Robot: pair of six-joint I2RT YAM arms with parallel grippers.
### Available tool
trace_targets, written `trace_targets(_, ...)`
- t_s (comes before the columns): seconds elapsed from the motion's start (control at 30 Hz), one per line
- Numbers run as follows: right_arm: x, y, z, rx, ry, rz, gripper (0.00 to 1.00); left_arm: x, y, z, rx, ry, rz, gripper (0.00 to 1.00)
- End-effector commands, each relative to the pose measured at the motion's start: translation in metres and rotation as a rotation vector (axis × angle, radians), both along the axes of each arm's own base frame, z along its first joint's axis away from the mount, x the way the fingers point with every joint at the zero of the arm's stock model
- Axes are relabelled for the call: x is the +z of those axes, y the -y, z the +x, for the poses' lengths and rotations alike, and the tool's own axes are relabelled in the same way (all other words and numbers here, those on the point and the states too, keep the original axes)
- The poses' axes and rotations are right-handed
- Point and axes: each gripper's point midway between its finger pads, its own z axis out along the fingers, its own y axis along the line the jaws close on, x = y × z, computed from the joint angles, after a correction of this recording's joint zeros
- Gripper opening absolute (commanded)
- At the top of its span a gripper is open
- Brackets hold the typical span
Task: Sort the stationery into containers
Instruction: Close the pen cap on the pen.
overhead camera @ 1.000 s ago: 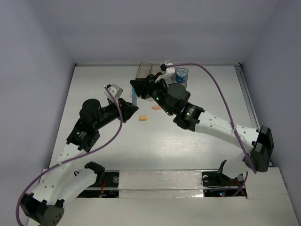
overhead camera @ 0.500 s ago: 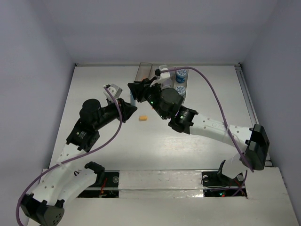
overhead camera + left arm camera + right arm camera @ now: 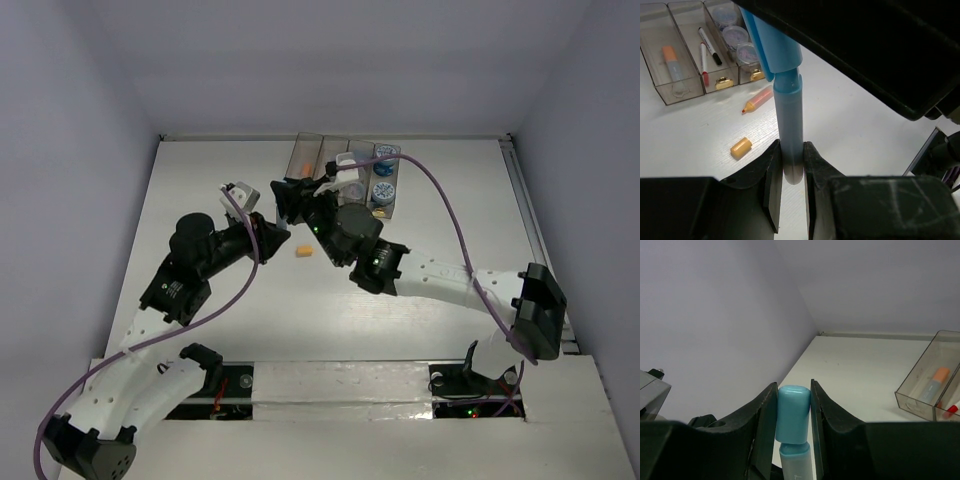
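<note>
Fingers of the left gripper (image 3: 791, 172) pinch one end of a blue marker (image 3: 788, 110), and the right gripper (image 3: 793, 390) is pressed onto its lighter blue cap (image 3: 792, 412) at the other end. The two meet above the worktop left of centre, toward the far edge. Faint print on the barrel cannot be read. Beyond them an orange marker (image 3: 759, 100) and a loose orange cap (image 3: 741, 148) lie on the table. The containers (image 3: 660, 85) stand mid-way along the far edge, their yellow labels (image 3: 723, 83) too small to read. One bin holds an orange-tipped marker (image 3: 672, 65), the next two pens (image 3: 710, 48), and the next what look like three round jars (image 3: 735, 35).
</note>
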Motion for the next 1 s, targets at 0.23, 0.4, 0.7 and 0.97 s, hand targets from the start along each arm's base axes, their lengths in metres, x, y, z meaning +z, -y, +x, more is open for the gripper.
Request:
trace_targets(0.23, -0.024, 0.0, -0.015, -0.118, 0.031, -0.058, 0.0, 0.034, -0.006, 0.005, 0.049, 0.119, -0.058, 0.0)
trace_targets(0.4, -0.025, -0.007, -0.024, -0.167, 0.058, -0.114, 0.0, 0.036, -0.012, 0.01, 0.095, 0.129, -0.054, 0.0)
trace_targets(0.7, -0.047, -0.026, -0.032, -0.096, 0.026, -0.187, 0.0, 0.041, -0.018, 0.009, 0.121, 0.147, -0.061, 0.0)
trace_targets(0.97, -0.044, -0.022, -0.044, -0.017, -0.022, -0.303, 0.0, 0.041, -0.015, 0.007, 0.102, 0.148, -0.059, 0.0)
